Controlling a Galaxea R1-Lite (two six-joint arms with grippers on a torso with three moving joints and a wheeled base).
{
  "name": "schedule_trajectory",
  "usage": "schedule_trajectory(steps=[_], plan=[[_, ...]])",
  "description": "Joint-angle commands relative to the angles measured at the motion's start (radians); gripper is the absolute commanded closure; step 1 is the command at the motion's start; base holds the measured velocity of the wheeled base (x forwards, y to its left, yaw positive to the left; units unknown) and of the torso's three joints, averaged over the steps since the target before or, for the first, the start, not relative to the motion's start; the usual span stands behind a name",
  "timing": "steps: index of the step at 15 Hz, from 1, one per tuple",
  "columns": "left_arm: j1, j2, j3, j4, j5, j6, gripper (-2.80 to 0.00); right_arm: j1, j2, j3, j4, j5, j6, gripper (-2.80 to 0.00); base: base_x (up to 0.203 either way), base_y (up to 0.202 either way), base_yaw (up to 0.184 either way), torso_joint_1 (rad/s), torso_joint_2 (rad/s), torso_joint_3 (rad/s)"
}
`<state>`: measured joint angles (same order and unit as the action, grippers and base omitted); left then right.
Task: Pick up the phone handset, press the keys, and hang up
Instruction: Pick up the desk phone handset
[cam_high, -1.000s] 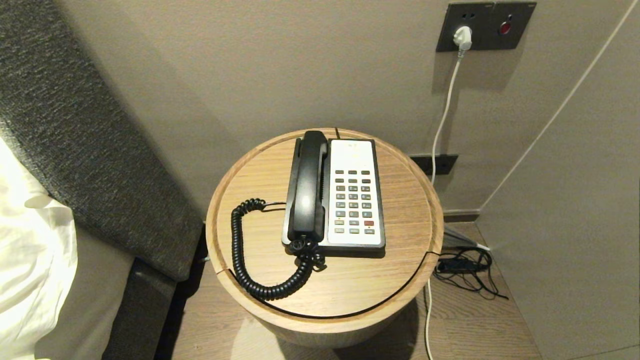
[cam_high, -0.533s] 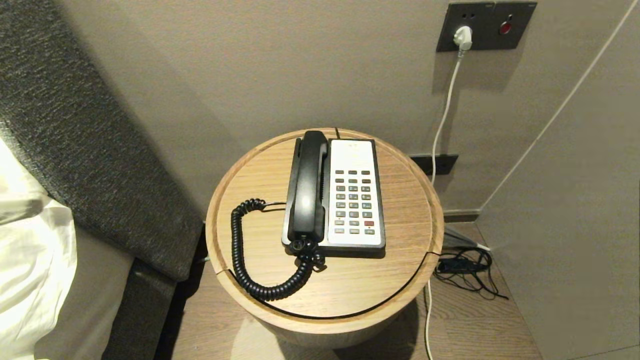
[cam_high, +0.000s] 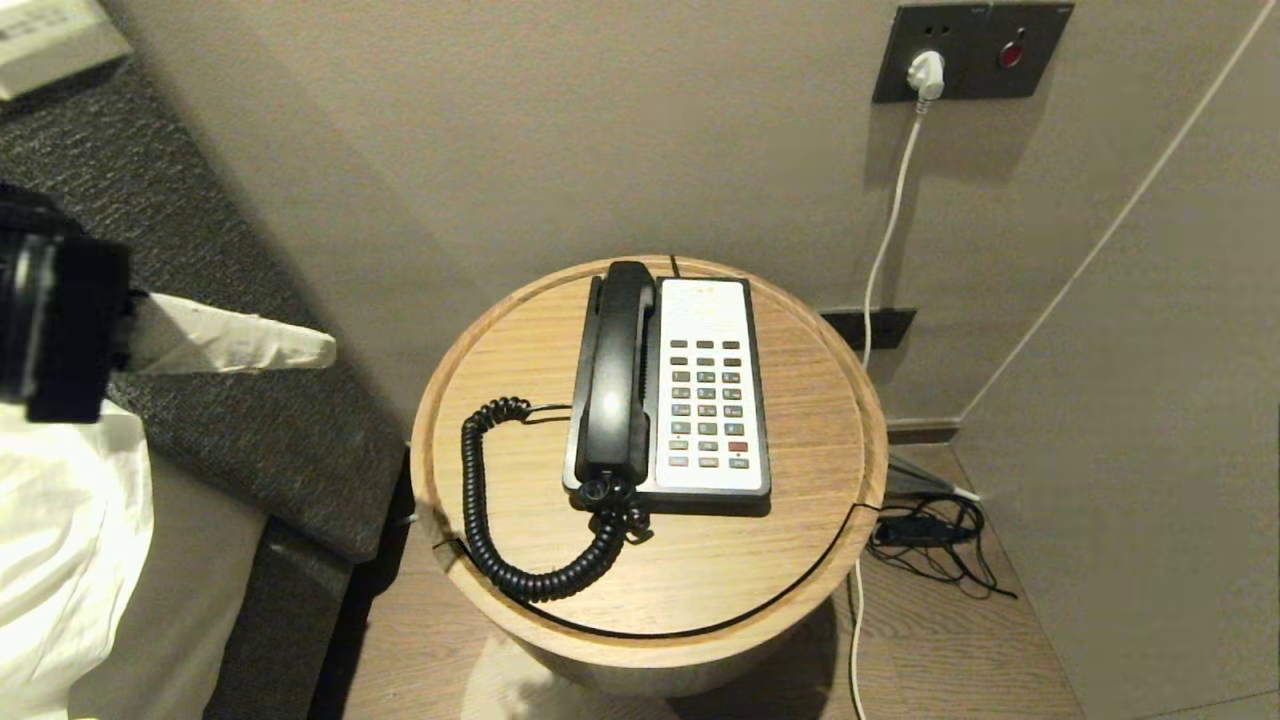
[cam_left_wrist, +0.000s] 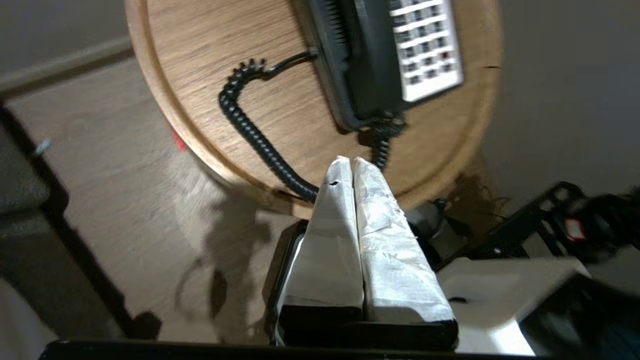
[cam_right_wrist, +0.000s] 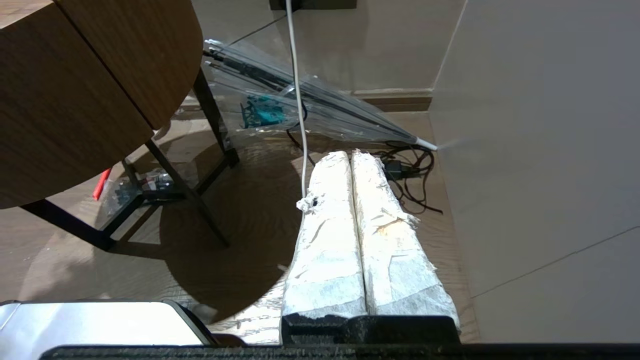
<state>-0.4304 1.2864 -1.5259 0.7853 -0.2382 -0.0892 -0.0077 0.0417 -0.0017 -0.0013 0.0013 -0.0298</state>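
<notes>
The phone handset (cam_high: 612, 375) lies in its cradle on the phone base (cam_high: 712, 400), on the round wooden surface (cam_high: 800, 560). My left fingers (cam_high: 300, 350) are pressed together, holding nothing, off to the side. Next I must open them and reach the handset. I count one handset, one curly cord (cam_high: 500, 520), one base.

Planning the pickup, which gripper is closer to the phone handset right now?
Left. The left gripper hangs beside the table, left of the phone handset; the right gripper sits well above the floor.

Hotel-style bedroom: round wooden bedside table (cam_high: 800, 560) bearing black-and-white keypad desk telephone (cam_high: 710, 400); grey upholstered headboard (cam_high: 200, 330) with white bedding (cam_high: 60, 540) adjacent; dark wall socket panel (cam_high: 970, 50) above.
</notes>
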Motion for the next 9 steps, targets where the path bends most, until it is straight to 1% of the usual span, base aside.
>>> schedule_trajectory(steps=[1, 2, 3, 4, 6, 9], plan=[[-0.035, 0.111, -0.041, 0.0, 0.035, -0.018, 0.0, 0.0, 0.0, 0.0, 0.0, 0.0, -0.001, 0.0, 0.0, 0.0, 0.0, 0.0, 0.0, 0.0], [-0.041, 0.136, -0.075, 0.002, 0.047, -0.025, 0.0, 0.0, 0.0, 0.0, 0.0, 0.0, -0.001, 0.0, 0.0, 0.0, 0.0, 0.0, 0.0, 0.0], [-0.053, 0.167, -0.113, 0.009, 0.077, -0.027, 0.0, 0.0, 0.0, 0.0, 0.0, 0.0, -0.001, 0.0, 0.0, 0.0, 0.0, 0.0, 0.0, 0.0], [-0.076, 0.19, -0.14, 0.018, 0.125, -0.024, 0.0, 0.0, 0.0, 0.0, 0.0, 0.0, -0.001, 0.0, 0.0, 0.0, 0.0, 0.0, 0.0, 0.0], [-0.124, 0.23, -0.167, 0.022, 0.166, -0.023, 0.0, 0.0, 0.0, 0.0, 0.0, 0.0, -0.001, 0.0, 0.0, 0.0, 0.0, 0.0, 0.0, 0.0], [-0.207, 0.308, -0.241, 0.025, 0.224, -0.024, 0.0, 0.0, 0.0, 0.0, 0.0, 0.0, -0.001, 0.0, 0.0, 0.0, 0.0, 0.0, 0.0, 0.0]])
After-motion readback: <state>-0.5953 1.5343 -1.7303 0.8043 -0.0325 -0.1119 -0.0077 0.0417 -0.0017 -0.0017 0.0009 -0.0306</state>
